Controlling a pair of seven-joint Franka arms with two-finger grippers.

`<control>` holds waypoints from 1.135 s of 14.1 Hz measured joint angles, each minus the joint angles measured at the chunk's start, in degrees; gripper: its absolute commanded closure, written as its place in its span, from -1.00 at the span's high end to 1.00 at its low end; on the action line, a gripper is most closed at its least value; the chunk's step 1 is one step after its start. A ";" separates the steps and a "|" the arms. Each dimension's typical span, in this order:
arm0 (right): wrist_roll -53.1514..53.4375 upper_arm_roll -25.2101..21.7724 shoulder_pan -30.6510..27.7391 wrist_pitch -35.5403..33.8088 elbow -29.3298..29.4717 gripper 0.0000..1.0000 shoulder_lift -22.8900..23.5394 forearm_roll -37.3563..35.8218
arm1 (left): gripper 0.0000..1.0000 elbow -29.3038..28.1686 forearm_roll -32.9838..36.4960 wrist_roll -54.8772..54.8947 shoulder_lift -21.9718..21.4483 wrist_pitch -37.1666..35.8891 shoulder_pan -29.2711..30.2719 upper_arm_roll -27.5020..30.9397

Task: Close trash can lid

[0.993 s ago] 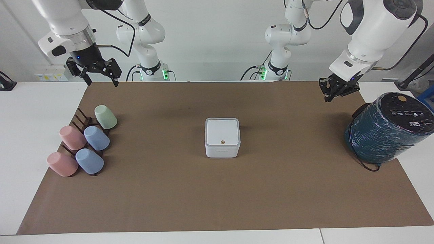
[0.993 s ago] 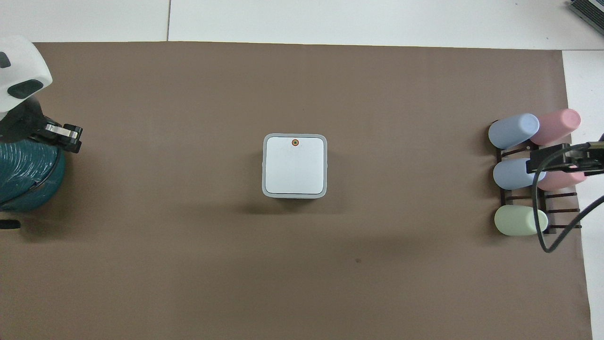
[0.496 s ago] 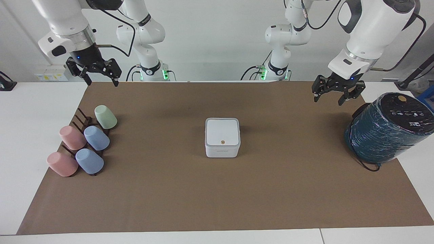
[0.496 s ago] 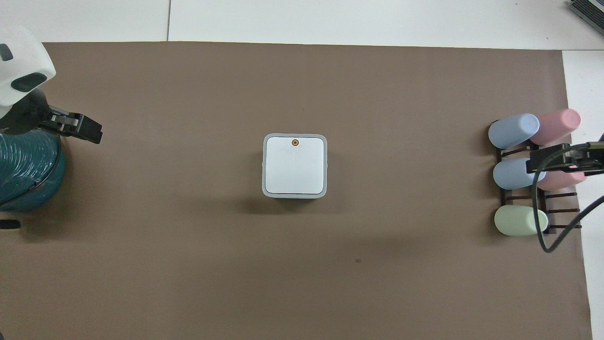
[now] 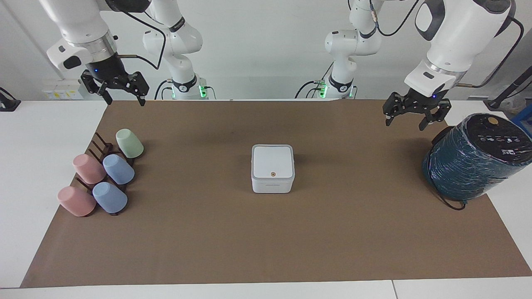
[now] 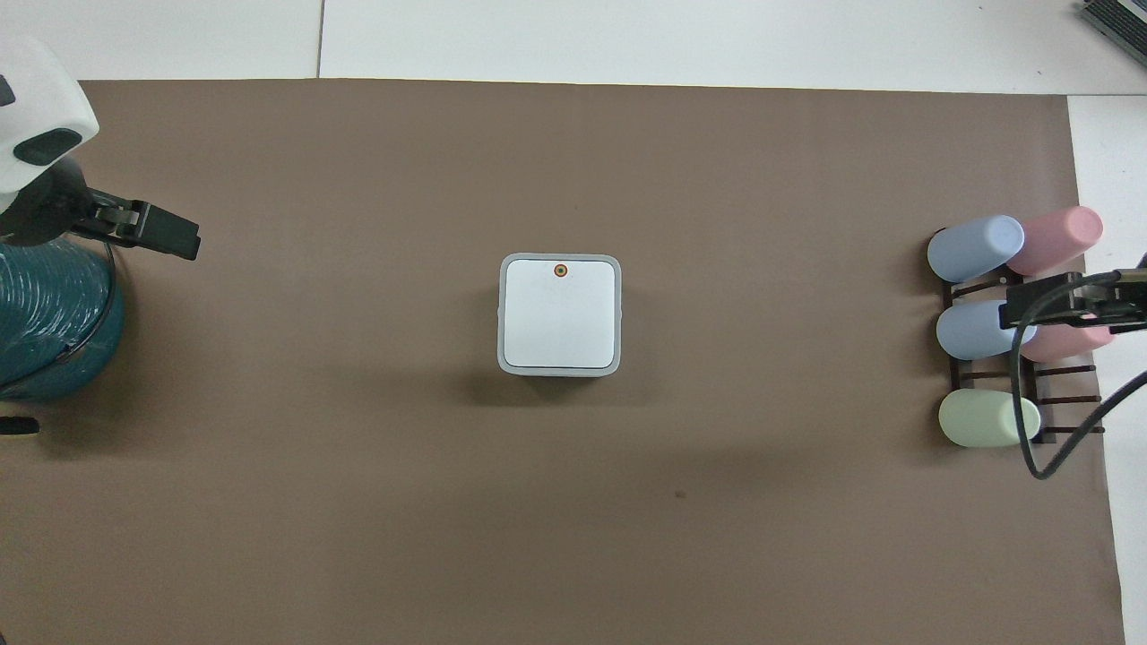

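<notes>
At the middle of the brown mat on the table (image 5: 25, 174), the trash can (image 5: 272, 183) stood with the lid (image 5: 272, 161) shut flat on top, orange dot up. Well apart from it, the left gripper (image 5: 417, 121) hung empty in the air with fingers spread, beside the dark teal cylinder (image 5: 476, 158). Over the mat's corner by the cup rack (image 5: 102, 150), the right gripper (image 5: 121, 97) waited, fingers spread too.

Around the trash can (image 5: 272, 174) we find bare mat (image 5: 266, 241); a cup rack (image 5: 102, 174) and a wrapped cylinder (image 5: 474, 160) block the surface's two ends.
</notes>
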 measured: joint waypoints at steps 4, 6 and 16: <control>0.00 0.00 0.00 0.00 0.00 1.00 0.00 0.00 | 1.00 -0.62 0.00 0.00 0.01 0.17 -0.13 -0.14; 0.00 0.00 0.00 0.00 0.00 1.00 0.00 0.00 | 1.00 -0.81 0.00 0.00 0.00 0.49 -0.15 -0.17; 0.00 0.00 0.00 0.00 0.00 1.00 0.00 0.00 | 1.00 -0.87 -0.03 -0.06 -0.22 1.42 0.42 0.81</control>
